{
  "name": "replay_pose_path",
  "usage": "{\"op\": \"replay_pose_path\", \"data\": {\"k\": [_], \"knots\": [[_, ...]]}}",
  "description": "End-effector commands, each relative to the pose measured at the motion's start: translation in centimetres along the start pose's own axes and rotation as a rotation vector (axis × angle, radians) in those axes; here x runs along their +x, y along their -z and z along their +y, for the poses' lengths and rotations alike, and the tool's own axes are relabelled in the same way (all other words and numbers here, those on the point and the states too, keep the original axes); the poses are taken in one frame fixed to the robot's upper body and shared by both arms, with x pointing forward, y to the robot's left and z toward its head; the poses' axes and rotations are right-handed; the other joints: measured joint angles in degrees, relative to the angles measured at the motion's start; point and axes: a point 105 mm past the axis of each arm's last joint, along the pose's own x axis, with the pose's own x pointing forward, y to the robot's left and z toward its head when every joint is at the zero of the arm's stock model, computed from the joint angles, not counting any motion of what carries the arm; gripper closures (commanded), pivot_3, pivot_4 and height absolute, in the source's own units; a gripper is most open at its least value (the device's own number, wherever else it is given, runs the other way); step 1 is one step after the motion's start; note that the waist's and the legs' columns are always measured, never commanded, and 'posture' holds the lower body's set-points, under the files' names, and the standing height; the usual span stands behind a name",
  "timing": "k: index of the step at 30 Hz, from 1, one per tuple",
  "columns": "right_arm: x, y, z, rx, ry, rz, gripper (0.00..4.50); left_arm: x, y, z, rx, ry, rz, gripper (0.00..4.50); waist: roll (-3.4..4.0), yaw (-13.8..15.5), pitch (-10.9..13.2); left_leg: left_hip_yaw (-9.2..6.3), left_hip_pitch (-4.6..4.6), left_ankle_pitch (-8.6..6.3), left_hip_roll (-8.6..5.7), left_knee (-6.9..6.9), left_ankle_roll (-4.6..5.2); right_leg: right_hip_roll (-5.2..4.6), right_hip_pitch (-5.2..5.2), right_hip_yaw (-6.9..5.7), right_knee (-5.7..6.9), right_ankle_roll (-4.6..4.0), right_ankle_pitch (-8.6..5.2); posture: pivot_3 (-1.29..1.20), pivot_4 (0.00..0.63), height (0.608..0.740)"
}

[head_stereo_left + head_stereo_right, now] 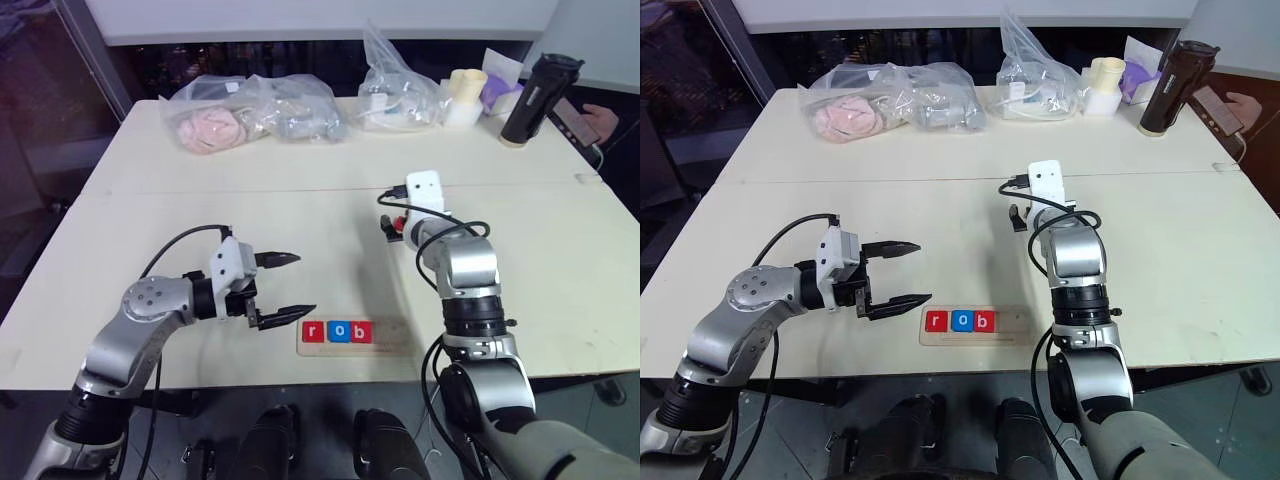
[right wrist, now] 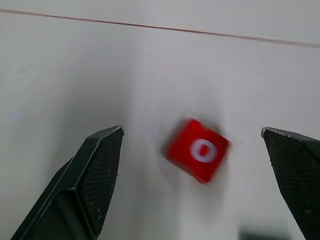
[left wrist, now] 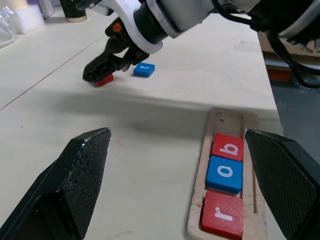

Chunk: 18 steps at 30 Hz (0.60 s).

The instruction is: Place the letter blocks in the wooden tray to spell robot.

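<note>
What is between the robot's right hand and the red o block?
Nothing visible. The red o block lies on bare table ahead of the open right gripper, in line with the gap between its fingers.

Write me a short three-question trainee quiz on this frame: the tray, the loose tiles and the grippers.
1. Which letters already sit in the wooden tray, in order?
2. True or false: the right gripper is shut on the red o tile.
3. Which loose tile lies on the table beside the red o tile? A) a blue t tile B) a red b tile C) a blue r tile

Key
1. r, o, b: red r tile, blue o tile, red b tile.
2. False: its fingers stand open with the tile between them, not gripped. The left gripper is open too.
3. A, the blue t tile.
</note>
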Motion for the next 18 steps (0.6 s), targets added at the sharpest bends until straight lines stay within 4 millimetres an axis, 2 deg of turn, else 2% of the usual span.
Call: {"op": "replay_pose_path", "data": {"k": [1, 5, 9, 14, 18], "knots": [[0.0, -1.3, -0.2, 0.058, 0.040, -0.030, 0.04, 0.2, -0.6, -0.2, 0.032, 0.005, -0.015, 0.00, 0.00, -0.3, 0.0, 0.00, 0.01, 0.00, 0.01, 0.00, 0.00, 0.03, 0.00, 0.00, 0.01, 0.01, 0.00, 0.00, 0.150, 0.738], [0.6, -0.6, 0.9, 0.137, 0.004, 0.021, 0.04, 0.2, -0.6, -0.3, 0.030, 0.006, -0.015, 0.00, 0.00, -1.1, 0.0, 0.00, 0.02, 0.01, 0.03, -0.01, 0.01, 0.08, 0.01, 0.00, 0.03, 0.04, 0.02, 0.00, 0.150, 0.738], [1.1, -1.0, 1.8, 0.166, -0.014, 0.016, 0.04, 0.2, -0.6, -0.3, 0.028, 0.002, -0.018, 0.00, 0.01, -1.3, 0.0, 0.02, 0.04, 0.01, 0.07, -0.03, 0.02, 0.13, 0.00, 0.02, 0.08, 0.05, 0.03, 0.00, 0.150, 0.738], [1.9, -1.1, 2.6, 0.182, -0.016, 0.023, 0.04, 0.3, -0.6, -0.5, 0.027, -0.002, -0.019, 0.00, 0.02, -1.3, 0.0, 0.02, 0.06, 0.01, 0.12, -0.02, 0.02, 0.20, 0.00, 0.04, 0.09, 0.05, 0.03, 0.00, 0.150, 0.738], [2.5, -0.4, 2.8, 0.202, 0.007, 0.061, 0.04, 0.3, -0.7, -0.6, 0.027, -0.005, -0.021, 0.00, 0.02, -1.1, 0.0, 0.01, 0.06, 0.01, 0.13, -0.02, 0.02, 0.21, 0.00, 0.05, 0.09, 0.05, 0.03, 0.00, 0.150, 0.738]]}}
